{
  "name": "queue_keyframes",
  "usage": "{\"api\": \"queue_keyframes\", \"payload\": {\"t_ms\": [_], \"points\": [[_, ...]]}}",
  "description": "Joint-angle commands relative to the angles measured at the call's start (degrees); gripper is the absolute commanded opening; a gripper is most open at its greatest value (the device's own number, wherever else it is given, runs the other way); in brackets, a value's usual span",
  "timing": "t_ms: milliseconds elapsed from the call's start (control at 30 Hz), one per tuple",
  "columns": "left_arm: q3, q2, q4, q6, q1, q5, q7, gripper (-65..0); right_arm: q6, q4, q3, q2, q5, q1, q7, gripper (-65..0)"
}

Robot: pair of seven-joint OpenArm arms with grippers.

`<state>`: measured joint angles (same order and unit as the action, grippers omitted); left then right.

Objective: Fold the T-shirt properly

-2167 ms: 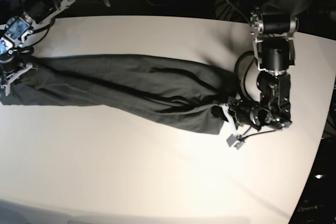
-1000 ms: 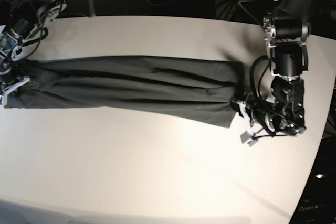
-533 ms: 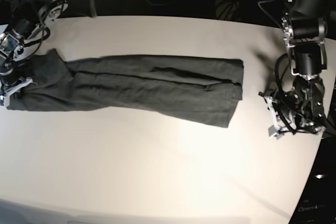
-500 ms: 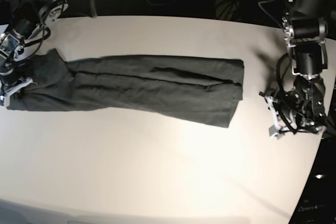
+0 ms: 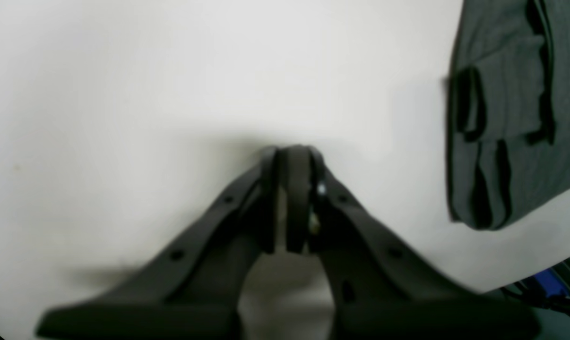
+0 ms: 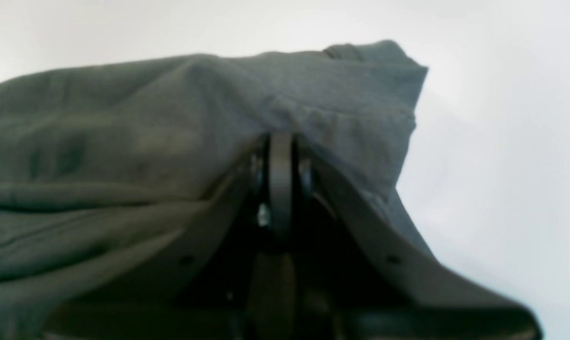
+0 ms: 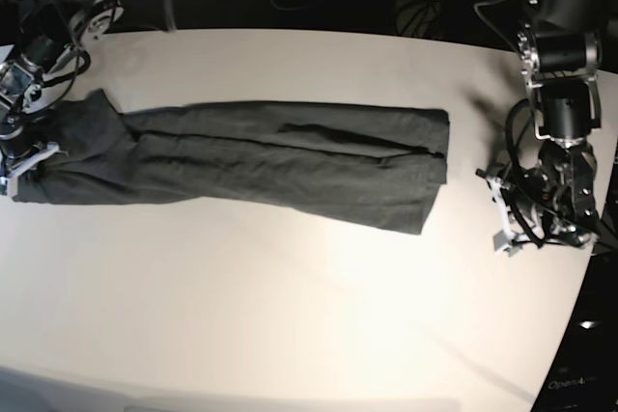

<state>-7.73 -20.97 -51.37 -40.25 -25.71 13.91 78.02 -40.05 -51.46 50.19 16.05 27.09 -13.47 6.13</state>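
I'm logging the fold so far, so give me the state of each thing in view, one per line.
T-shirt: folded into a long narrow band, flat on the table, one end pinched.
Left gripper: jaws shut, empty, over bare table, apart from the shirt's end.
Right gripper: jaws shut on the T-shirt's end.
Table: white, carrying the shirt.

matt grey cotton t-shirt (image 7: 280, 161), smooth white table (image 7: 290, 315)

dark grey t-shirt (image 7: 280, 161) lay in a long band

folded lengthwise, wrinkled, stretched flat across the table.
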Motion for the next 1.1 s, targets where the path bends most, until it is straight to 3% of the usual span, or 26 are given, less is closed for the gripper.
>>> {"api": "queue_keyframes", "payload": {"t_ms": [0,200,367,667,800,1067], "points": [[0.1,-0.2,0.6,0.2,0.4,-1.9,2.0,-60.9,0.1,-0.6,-0.1,0.5,2.8,-0.3,1.8,-64.3],[0.1,0.6,0.2,0.2,1.3,-2.0,2.0,-60.9,0.1,-13.6,-0.4,-2.0,2.8,2.5,-0.5,-64.3],[0.1,1.2,0.1,0.2,2.0,-2.0,2.0,-60.9,0.1,-23.0,-4.6,-3.7,2.8,5.3,-0.5,-64.3],[0.1,2.2,0.1,0.2,1.8,-2.1,2.0,-60.9,0.1,-29.5,-3.2,-4.9,2.5,7.5,0.2,-64.4],[0.1,2.2,0.1,0.2,1.8,-2.1,2.0,-60.9,0.1,-31.1,3.9,-8.7,2.5,7.5,0.9,-64.3],[0.1,2.1,0.1,0.2,0.5,-2.1,2.0,-60.9,0.1,-46.6,5.8,-22.7,2.3,12.6,2.3,-64.3]]}}
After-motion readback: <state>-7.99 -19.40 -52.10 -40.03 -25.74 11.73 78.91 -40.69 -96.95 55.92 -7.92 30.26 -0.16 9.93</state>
